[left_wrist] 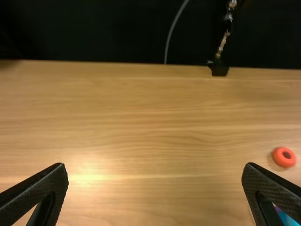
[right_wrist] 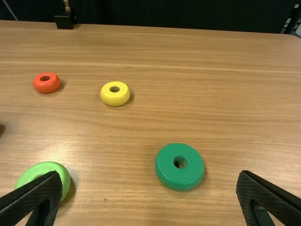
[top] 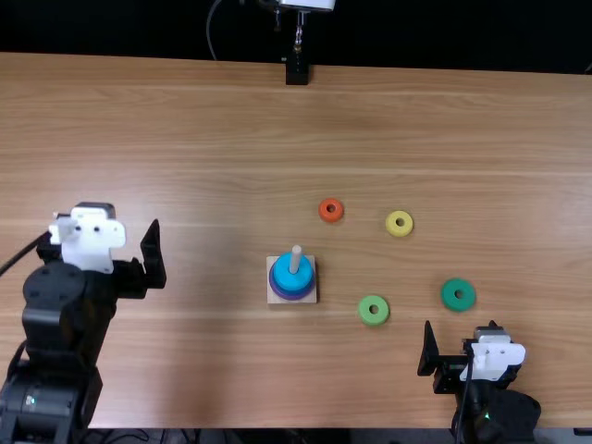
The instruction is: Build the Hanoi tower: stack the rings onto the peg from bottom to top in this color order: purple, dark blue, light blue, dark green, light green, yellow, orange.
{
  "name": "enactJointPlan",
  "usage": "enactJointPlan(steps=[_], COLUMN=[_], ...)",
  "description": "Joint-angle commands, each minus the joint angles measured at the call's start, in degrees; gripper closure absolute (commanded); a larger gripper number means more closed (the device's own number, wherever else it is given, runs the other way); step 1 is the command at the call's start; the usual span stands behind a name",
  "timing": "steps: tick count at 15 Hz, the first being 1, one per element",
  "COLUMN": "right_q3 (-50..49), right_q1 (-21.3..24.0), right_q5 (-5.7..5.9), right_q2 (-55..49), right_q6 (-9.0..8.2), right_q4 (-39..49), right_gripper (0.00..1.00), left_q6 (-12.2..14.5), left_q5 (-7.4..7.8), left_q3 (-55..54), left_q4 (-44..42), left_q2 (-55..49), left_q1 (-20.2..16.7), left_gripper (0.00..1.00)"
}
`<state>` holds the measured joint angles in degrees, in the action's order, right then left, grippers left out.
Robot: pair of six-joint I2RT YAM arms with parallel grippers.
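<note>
In the top view my left gripper (top: 102, 231) is at the left, away from the rings, and my right gripper (top: 461, 333) is at the lower right, near the dark green ring (top: 458, 294). The left gripper (left_wrist: 155, 169) and right gripper (right_wrist: 149, 175) both stand open, holding nothing. A square base (top: 280, 299) carries the upright peg (top: 296, 259). Around the peg, a light blue ring (top: 292, 275) lies uppermost, with darker blue-purple edging below it; the exact layers there are hard to tell. Loose on the table are light green (top: 374, 310), yellow (top: 400, 223) and orange (top: 331, 210) rings.
The wooden table (top: 185, 139) extends to a dark backdrop. At its far edge stands a black stand foot (top: 296, 72) with a cable nearby. The peg base lies between the two arms, left of the loose rings.
</note>
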<state>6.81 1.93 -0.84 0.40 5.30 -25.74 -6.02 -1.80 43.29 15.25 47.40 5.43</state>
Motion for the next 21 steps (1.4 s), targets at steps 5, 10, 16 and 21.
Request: enactJointPlan(steps=[5, 10, 16, 21], right_q3=[-6.8, -6.8, -6.8, -6.8], right_q1=[0.7, 0.7, 0.7, 0.7], right_q5=[0.53, 0.53, 0.53, 0.53], right_q2=[-0.4, -0.4, -0.4, -0.4], right_q6=[-0.13, -0.03, -0.13, -0.13], right_q4=[-3.5, -3.5, -3.5, -3.5], right_gripper=[0.00, 0.00, 0.00, 0.00], left_q6=[1.4, 1.5, 1.4, 1.3], left_q5=[-0.73, 0.22, 4.44, 5.18], left_q3=[-20.3, -30.8, -38.2, -41.5], left_q4=[-12.6, -13.7, -13.5, -9.7], left_q2=[-18.8, -31.4, -39.3, -44.2], left_q1=[-3.0, -3.4, -3.5, -4.0], left_gripper=[0.00, 0.00, 0.00, 0.00])
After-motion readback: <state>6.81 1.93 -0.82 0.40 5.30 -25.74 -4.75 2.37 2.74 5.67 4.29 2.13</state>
